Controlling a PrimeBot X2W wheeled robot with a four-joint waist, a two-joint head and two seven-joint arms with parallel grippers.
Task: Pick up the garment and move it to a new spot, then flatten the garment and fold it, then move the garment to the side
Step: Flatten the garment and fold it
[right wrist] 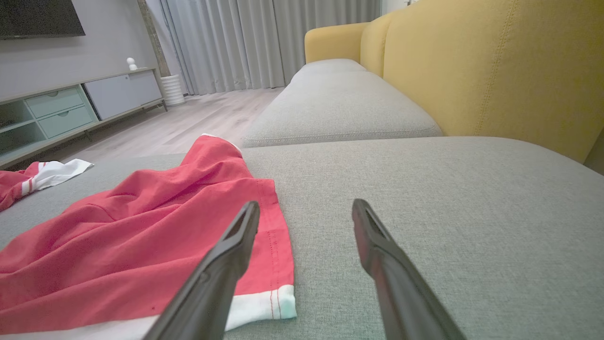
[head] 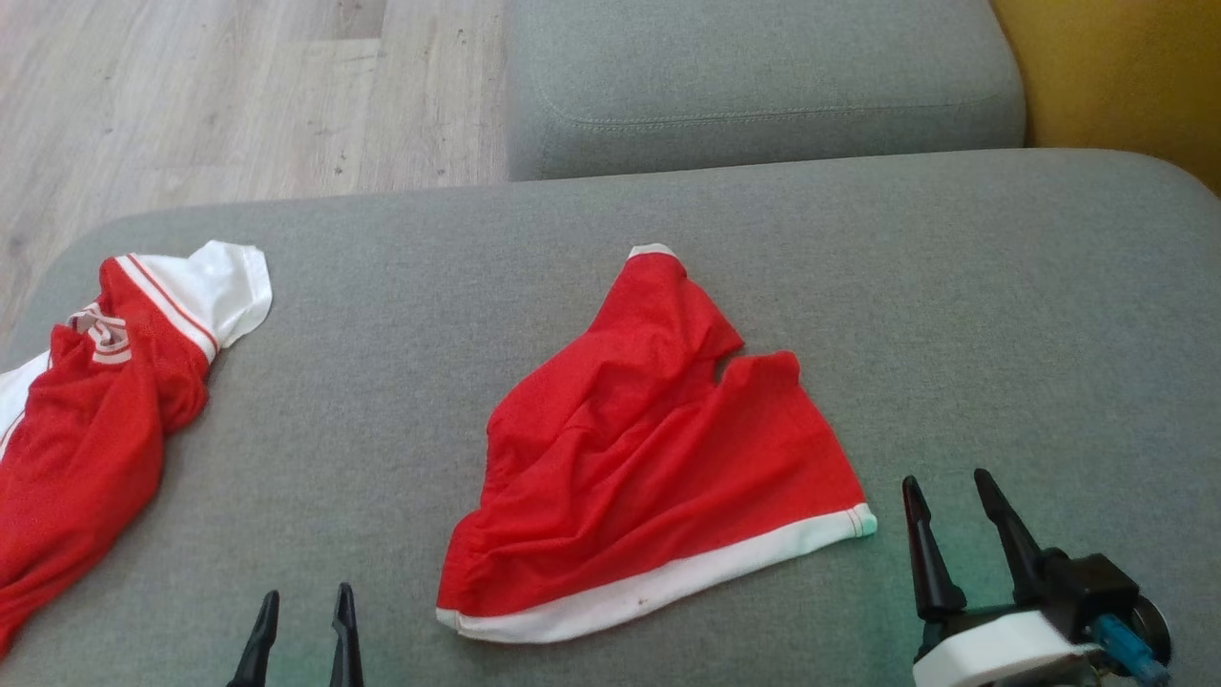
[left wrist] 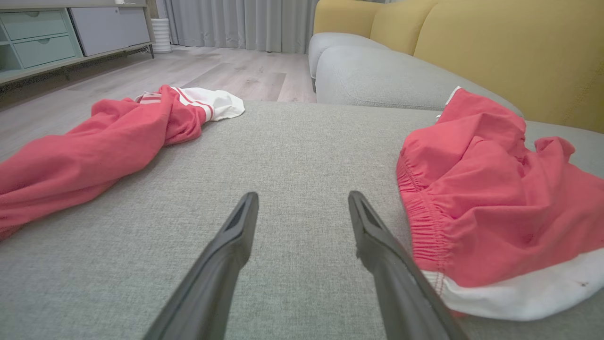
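1. The task item, crumpled thin red shorts with a white hem band, lies mid-cushion on the grey woven sofa cushion. Nothing is gripping it.
2. The left gripper is at the cushion's near edge, left of centre, jaws spread and empty. The right gripper is toward the cushion's near right, jaws spread and empty, tips just beside the hem corner.
3. My read is that the pick-up has not started.
4. Plan: I'd pinch the white hem corner with the right gripper and the gathered elastic waistband with the left. Come in shallow and lift both together so the cloth hangs open.
5. The fabric looks light and floppy, with deep creases. The stitched band looks like the firmest edge, so it should be the best grip. The cushion is coarse-weave and probably soft under the tips.
6. A bunched red-and-white striped garment sits at the cushion's left edge, well apart. I'd keep the left arm clear of it.
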